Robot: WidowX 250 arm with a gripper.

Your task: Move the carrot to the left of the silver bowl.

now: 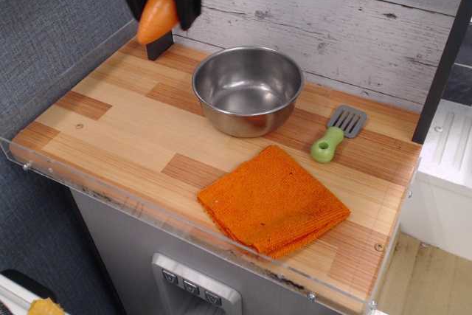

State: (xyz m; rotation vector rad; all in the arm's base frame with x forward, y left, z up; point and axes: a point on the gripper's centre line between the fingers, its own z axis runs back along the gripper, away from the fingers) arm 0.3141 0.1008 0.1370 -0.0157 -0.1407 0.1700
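Observation:
The carrot [156,14] is a small glossy orange cone. It hangs high above the back left of the wooden table, held between the black fingers of my gripper [161,7], which is shut on it. The silver bowl [248,88] stands empty on the table at the back middle, to the right of and below the carrot. Only the lower end of the gripper shows at the top edge of the view.
A folded orange knitted cloth [272,200] lies at the front of the table. A grey spatula with a green handle [336,135] lies right of the bowl. A black post [158,43] stands at the back left. A clear plastic wall [110,204] rims the table's front and left edges.

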